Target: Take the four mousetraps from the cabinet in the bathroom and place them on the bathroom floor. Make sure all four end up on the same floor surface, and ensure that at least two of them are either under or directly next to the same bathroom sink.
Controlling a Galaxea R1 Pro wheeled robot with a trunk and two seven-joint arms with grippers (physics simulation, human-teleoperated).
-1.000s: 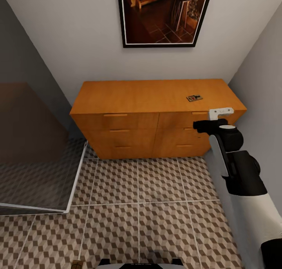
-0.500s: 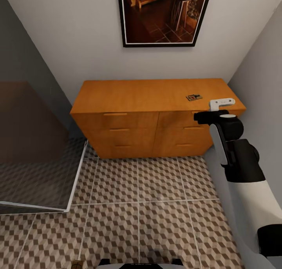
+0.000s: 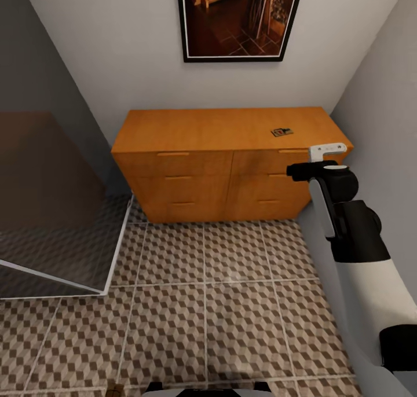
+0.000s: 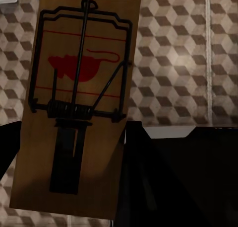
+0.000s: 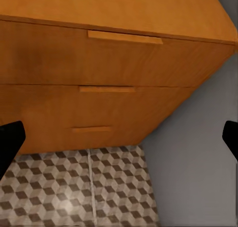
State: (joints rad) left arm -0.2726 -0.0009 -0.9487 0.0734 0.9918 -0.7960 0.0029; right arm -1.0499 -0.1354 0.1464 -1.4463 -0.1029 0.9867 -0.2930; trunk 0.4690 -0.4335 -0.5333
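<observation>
Right end effector [image 5: 119, 137] wide open, before cabinet [image 5: 99, 63]

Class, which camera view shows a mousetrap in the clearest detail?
The left wrist view: a mousetrap is close up, showing its wire and red mouse print. In the head view, one on the cabinet is tiny; the right wrist view clips it.

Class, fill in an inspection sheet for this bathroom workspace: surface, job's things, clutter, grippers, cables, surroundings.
Surface: cube-pattern tiled floor; orange-brown cabinet against the wall, drawers look shut.
Job's things: one mousetrap lies flat on the cabinet top, near its right end; a second mousetrap shows close up above the floor tiles.
Clutter: nothing seen.
Grippers: right gripper open, facing the right drawer column; left gripper appears to hold the second mousetrap.
Cables: nothing seen.
Surroundings: framed picture above; dark glass shower panel at left.
</observation>
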